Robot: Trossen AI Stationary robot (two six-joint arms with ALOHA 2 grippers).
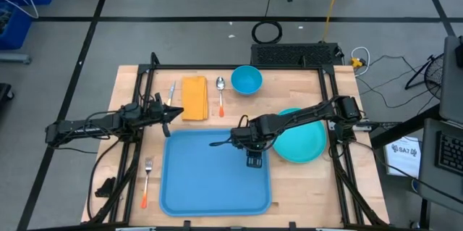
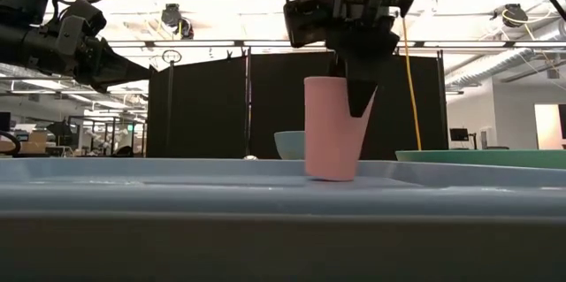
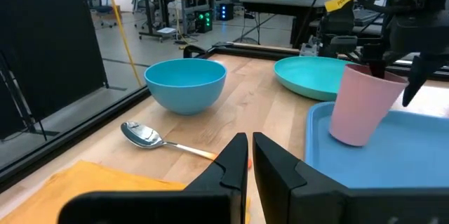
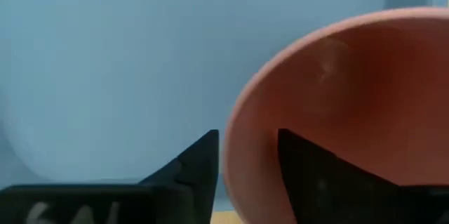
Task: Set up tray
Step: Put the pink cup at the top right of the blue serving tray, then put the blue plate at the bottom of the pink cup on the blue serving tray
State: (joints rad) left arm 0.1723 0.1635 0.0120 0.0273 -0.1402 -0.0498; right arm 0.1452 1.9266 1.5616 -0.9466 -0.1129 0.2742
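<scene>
One big thing runs this whole scene: the tray (image 1: 215, 173), a light-blue rectangle sitting in the middle of the table toward the near edge, and everything else is basically queued up around it waiting to go in. So far the only item on it is a pink cup (image 2: 334, 127), standing upright near the tray's far right part, which makes sense as a first placement since it's tucked to one side and leaves the rest of the floor free. The right gripper (image 2: 358, 87) is right over that cup, and from the wrist camera you can see its fingers straddling the rim, one inside the cup and one outside, with visible gaps on both sides of the wall. So I'd call it spread apart and loose around the rim, not clamped; looks to me like a let-go. Just beside the tray on the right is a teal plate (image 1: 307, 143), partly under that arm. Along the far side sit a blue bowl (image 1: 247, 80), a spoon (image 1: 221, 93), an orange napkin (image 1: 194, 98) and what looks like a knife (image 1: 171, 92), and a fork (image 1: 147, 180) lies off the tray's left edge. The left gripper (image 3: 249, 155) hangs above the napkin area with its fingers nearly together, holding nothing, probably parked there until cutlery time.
</scene>
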